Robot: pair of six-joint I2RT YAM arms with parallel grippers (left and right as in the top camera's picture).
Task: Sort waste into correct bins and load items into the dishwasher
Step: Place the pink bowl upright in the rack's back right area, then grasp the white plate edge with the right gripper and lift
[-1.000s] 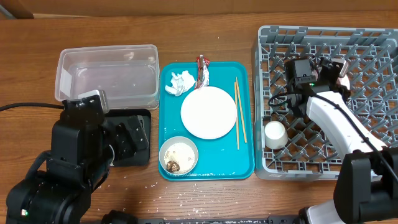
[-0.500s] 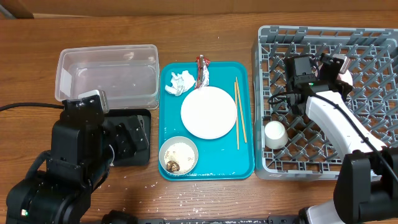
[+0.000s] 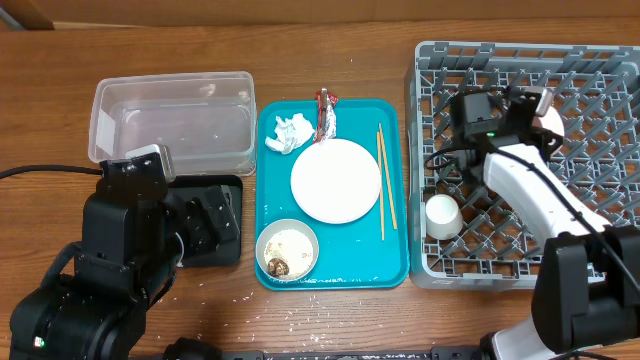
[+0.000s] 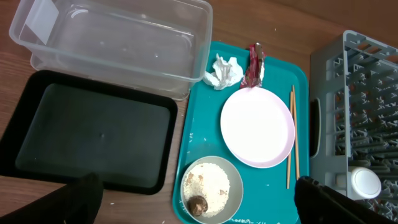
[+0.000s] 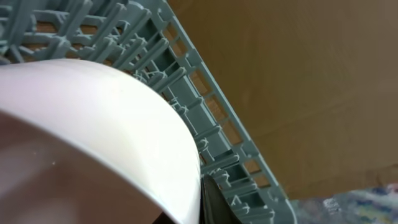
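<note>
My right pincer (image 3: 535, 108) pinches the small pink bowl (image 5: 93, 137) by its edge, the grey dish rack (image 3: 600, 70) just beneath it. My left pincer (image 4: 202, 199) hangs spread above the black tray (image 4: 93, 130).

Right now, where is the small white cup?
In the overhead view, the small white cup sits inside the grey dish rack, in its near-left part, just right of the teal tray.

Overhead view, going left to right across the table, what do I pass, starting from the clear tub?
The clear tub → crumpled tissue → snack wrapper → chopsticks → white cup in the dish rack.
</note>
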